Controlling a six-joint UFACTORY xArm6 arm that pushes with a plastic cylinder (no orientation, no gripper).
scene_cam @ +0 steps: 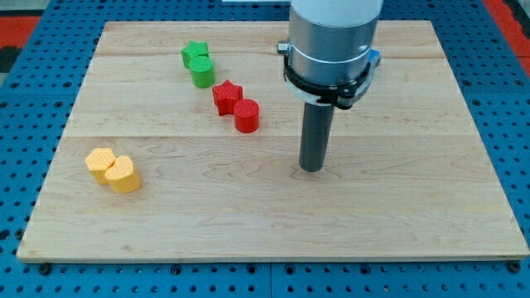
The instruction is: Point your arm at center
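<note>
My tip (311, 169) rests on the wooden board (273, 223) a little right of the board's middle. The rod hangs from the grey arm head (331, 41) at the view's top. A red star block (226, 95) and a red cylinder (247, 116) touch each other up and to the left of the tip. A green star block (194, 53) and a green cylinder (202, 70) sit together further up left. A yellow hexagon block (100, 163) and a second yellow block (123, 175) sit together at the far left. The tip touches no block.
The board lies on a blue pegboard table (33, 124). The arm head hides part of the board's top edge.
</note>
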